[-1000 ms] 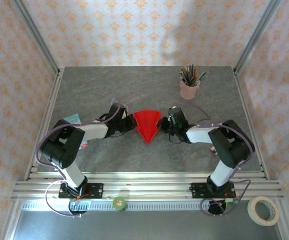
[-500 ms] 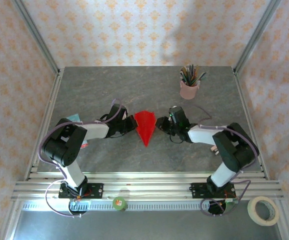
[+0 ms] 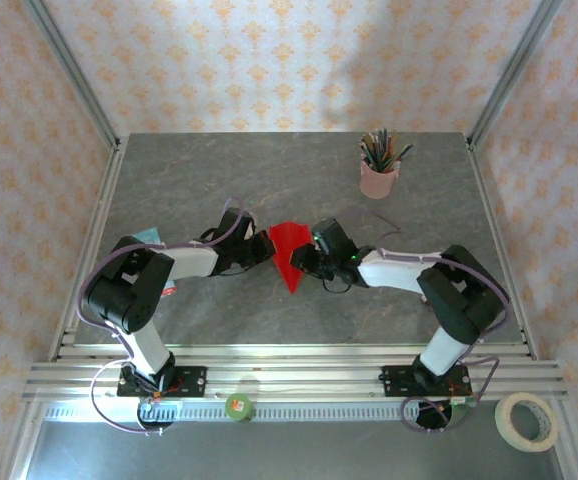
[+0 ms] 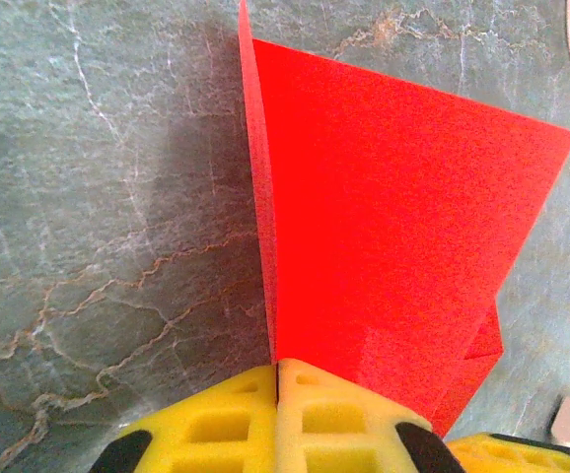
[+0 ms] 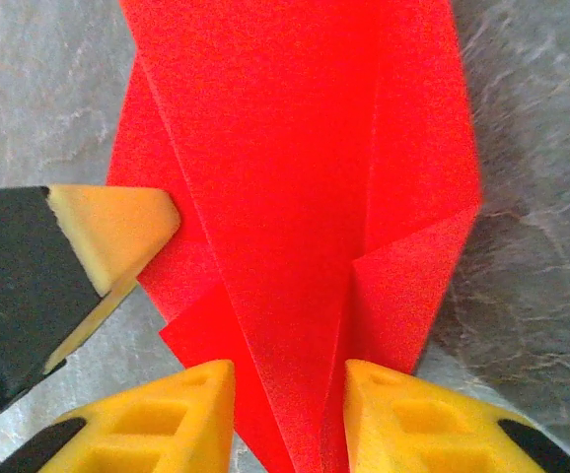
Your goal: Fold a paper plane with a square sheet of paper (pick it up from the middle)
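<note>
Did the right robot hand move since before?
Yes. The right gripper slid left, away from the pink pencil cup, onto the red paper.

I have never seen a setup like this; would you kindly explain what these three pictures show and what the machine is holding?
This is a two-arm robot bolted to a grey table. The overhead picture looks down from behind the arms; the other two come from cameras on each wrist. At the table's middle is a folded red paper and, further back, a pink pencil cup. The left end effector, its yellow pads shut, pinches the paper's edge. The right end effector stands open, its fingers either side of a fold.
</note>
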